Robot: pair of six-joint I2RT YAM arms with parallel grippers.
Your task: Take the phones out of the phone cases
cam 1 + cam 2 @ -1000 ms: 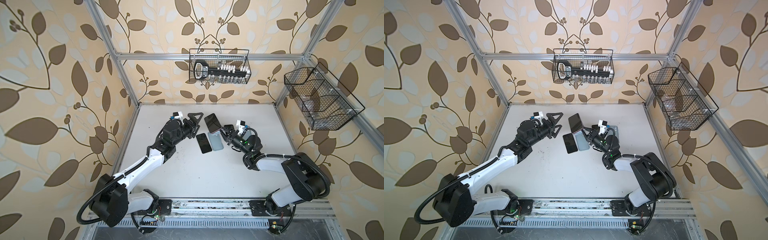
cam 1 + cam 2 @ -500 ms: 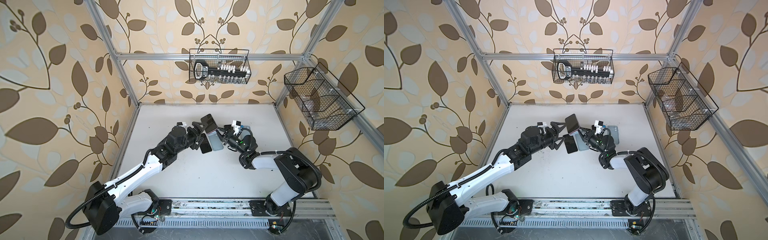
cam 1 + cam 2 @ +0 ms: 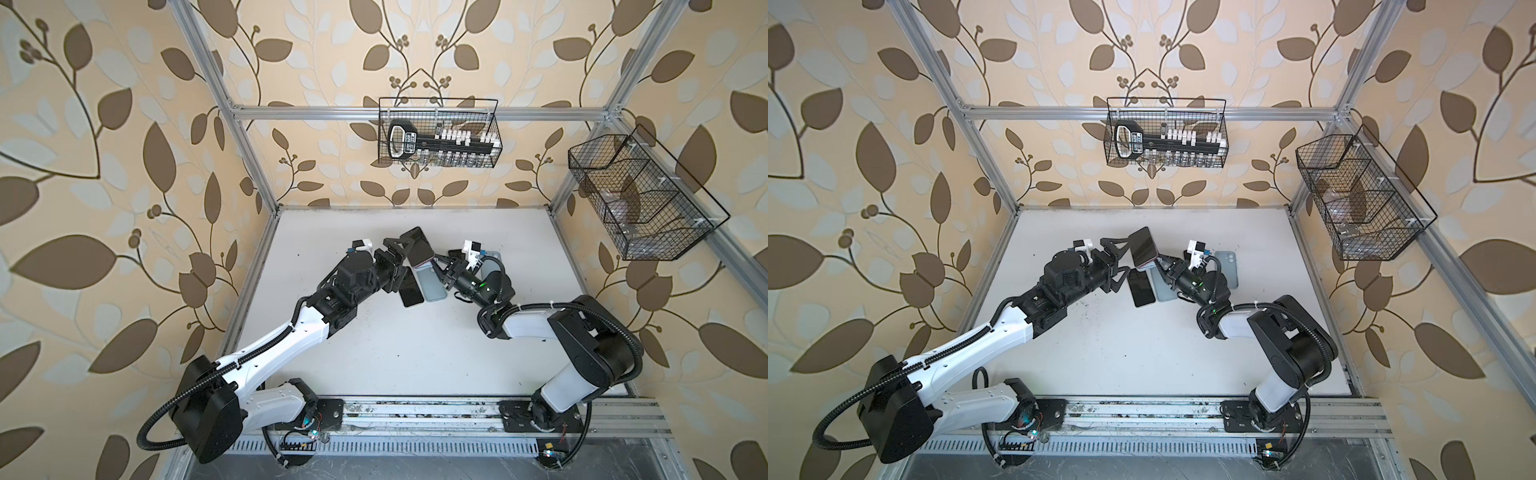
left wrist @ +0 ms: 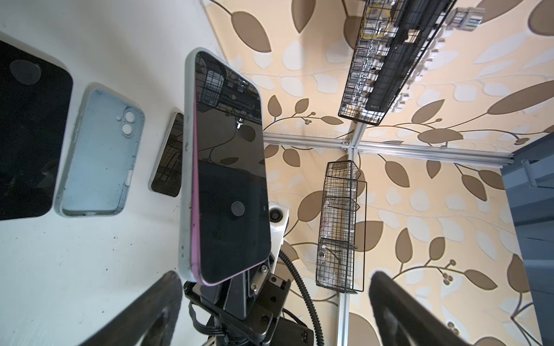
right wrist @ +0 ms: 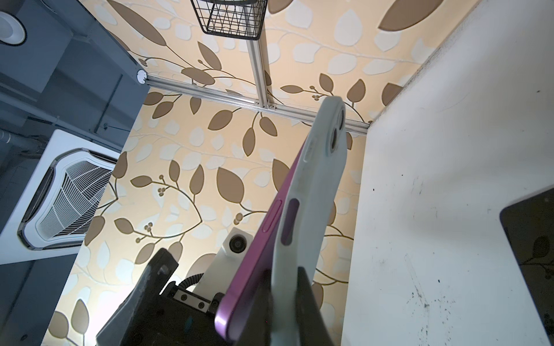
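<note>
While the right claw [image 3: 435,266] clenches the cased phone [image 3: 419,246] at frame centre, the left claw [image 3: 400,258] stands released near it. The likely next move is for it to peel the phone from the phone case [image 5: 314,191].

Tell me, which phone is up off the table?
The purple phone in its pale case, pinched by the right gripper. The black phone lies flat on the table.
</note>
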